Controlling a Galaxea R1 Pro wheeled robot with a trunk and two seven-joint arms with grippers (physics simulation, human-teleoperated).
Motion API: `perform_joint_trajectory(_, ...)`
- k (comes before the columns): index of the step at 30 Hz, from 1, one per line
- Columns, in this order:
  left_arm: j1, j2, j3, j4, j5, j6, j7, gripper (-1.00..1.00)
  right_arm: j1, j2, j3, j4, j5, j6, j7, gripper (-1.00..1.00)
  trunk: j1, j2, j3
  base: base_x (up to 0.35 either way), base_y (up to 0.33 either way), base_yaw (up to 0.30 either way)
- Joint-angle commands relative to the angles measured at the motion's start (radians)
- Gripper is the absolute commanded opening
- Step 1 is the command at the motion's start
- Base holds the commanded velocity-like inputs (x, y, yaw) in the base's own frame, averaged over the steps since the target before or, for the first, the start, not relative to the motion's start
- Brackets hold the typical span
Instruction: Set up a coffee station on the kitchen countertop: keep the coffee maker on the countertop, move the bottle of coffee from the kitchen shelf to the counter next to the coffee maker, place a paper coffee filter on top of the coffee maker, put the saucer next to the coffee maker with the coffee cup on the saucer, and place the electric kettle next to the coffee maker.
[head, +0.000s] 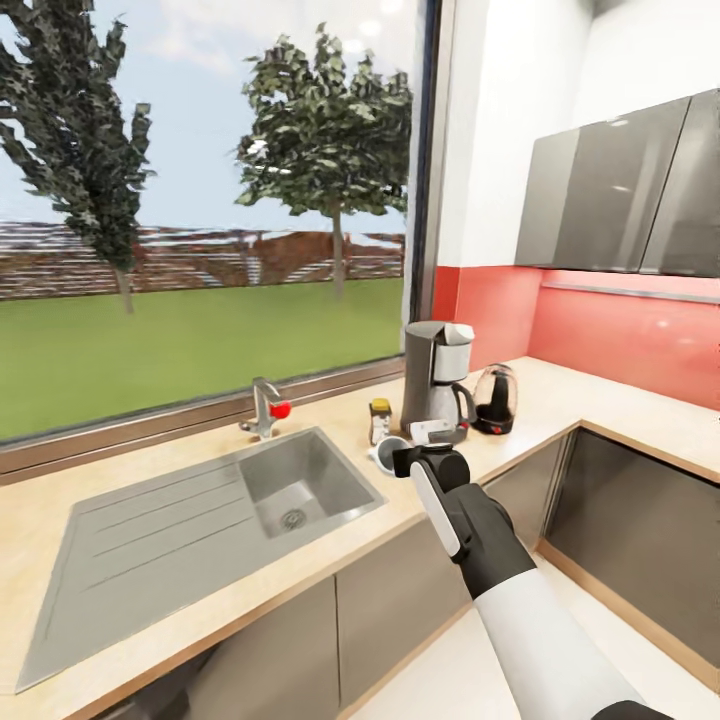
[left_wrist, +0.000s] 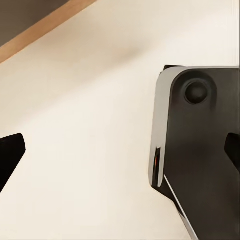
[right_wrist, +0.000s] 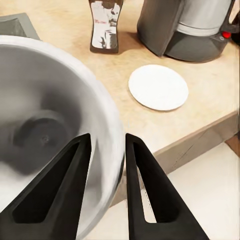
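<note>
The table (head: 600, 400) runs as a long light wood worktop under the window and turns a corner to the right, with a grey sink (head: 300, 490) let into it toward the left. Near the corner, close to the back edge, stands the coffee maker (head: 436, 375), and what looks like a white paper coffee filter (head: 458, 333) sits at its top (too small to be sure). The electric kettle (head: 496, 398) stands just beside it on the side away from the sink, and the bottle of coffee (head: 380, 420) just beside it on the sink side. In front of the machine, near the table's front edge, the saucer (right_wrist: 158, 86) lies flat and bare. The right pincer (right_wrist: 105, 150) hangs over that front edge; its two dark fingers (right_wrist: 60, 195) are closed on the rim of the coffee cup (right_wrist: 50, 130), one inside and one outside the wall, with the cup's mouth turned toward the wrist camera. The left pincer (left_wrist: 120, 150) hangs low over the pale floor, its jaws wide apart and holding nothing. The step in hand appears to be the last one: cup onto saucer. The next move calls for carrying the cup over the saucer's middle, turning it upright, lowering it until it rests there, then letting go.
</note>
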Motion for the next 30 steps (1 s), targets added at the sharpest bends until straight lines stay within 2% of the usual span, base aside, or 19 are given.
perform_joint_trajectory(1,0.001,-0.001,0.008,-0.002,0.001,0.0,-0.008,1.0,0.0,0.0,0.001,-0.001,-0.011,0.002,-0.008,-1.0,0.001,0.0,0.0,0.115,-0.258,0.0)
perform_joint_trajectory(20,0.001,-0.003,0.008,-0.001,0.001,0.001,-0.007,1.0,0.0,0.0,0.001,0.001,-0.011,0.001,-0.008,-1.0,0.001,0.0,0.0,0.176,-0.239,0.0)
perform_joint_trajectory(25,0.001,0.001,0.008,0.047,0.001,0.004,-0.005,1.0,0.0,0.0,0.002,0.005,-0.01,0.002,-0.008,-1.0,0.001,0.0,0.0,0.182,-0.237,0.008)
perform_joint_trajectory(30,0.003,0.01,0.009,0.105,0.001,0.074,0.0,1.0,0.0,0.0,0.001,0.021,-0.01,0.002,-0.01,-1.0,0.001,0.0,-0.003,0.182,-0.237,0.149)
